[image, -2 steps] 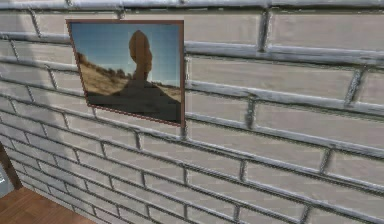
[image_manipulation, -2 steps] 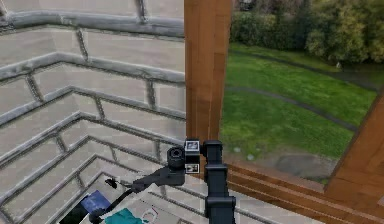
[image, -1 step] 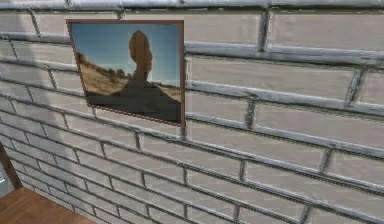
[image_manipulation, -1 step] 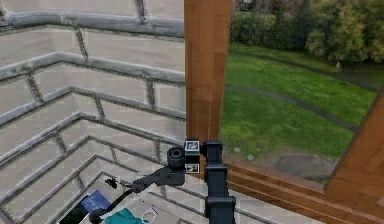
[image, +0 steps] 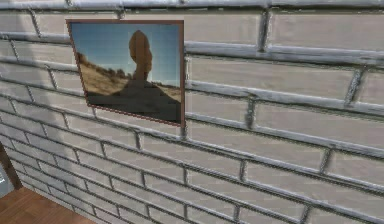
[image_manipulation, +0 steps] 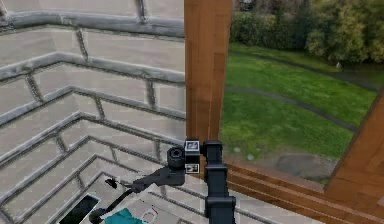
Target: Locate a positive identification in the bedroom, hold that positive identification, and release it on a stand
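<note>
Wall point(image: 280, 130): long pale grey bricks with rough faces and darker grey mortar lines.
Picture point(image: 125, 70): square, in a thin reddish-brown frame, flat on the bricks; it shows a tall rounded rock over dry ground under blue sky.
Floor point(image: 30, 210): a corner of reddish wood planks at the forward view's bottom left.
Post point(image_manipulation: 207, 70): upright brown wood with a straight grain, beside the bricks.
Sill point(image_manipulation: 290, 195): stepped brown wood.
Outside: smooth green lawn point(image_manipulation: 290, 100), dark leafy trees point(image_manipulation: 330, 30).
Arm point(image_manipulation: 217, 195): dark square bar.
Gripper point(image_manipulation: 118, 195): dark body; two thin fingers point(image_manipulation: 135, 184) reach left over a pale ledge point(image_manipulation: 92, 190).
On the ledge: a dark flat slab point(image_manipulation: 78, 210) and a teal patch point(image_manipulation: 125, 216).
Finger state: cannot be told, nor whether anything is held.
Identification: cannot tell which, if either, of these flat things it is.
</note>
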{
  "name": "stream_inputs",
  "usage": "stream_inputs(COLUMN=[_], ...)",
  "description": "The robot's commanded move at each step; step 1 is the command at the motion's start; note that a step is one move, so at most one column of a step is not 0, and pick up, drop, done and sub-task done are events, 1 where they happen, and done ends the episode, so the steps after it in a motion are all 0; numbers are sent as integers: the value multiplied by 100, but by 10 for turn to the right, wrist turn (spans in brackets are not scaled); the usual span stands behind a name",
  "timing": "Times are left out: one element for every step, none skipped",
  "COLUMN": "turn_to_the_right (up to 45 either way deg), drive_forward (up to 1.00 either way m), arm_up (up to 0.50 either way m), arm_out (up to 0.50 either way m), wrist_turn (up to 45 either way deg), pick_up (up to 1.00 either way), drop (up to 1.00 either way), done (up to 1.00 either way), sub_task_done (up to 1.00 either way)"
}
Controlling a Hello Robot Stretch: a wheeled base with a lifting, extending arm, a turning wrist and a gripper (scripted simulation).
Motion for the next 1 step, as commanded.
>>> stream_inputs(turn_to_the_right=[0], drive_forward=[0], arm_up=[10], arm_out=[0], wrist_turn=[0], pick_up=[0], drop=[0], done=[0], sub_task_done=[0])
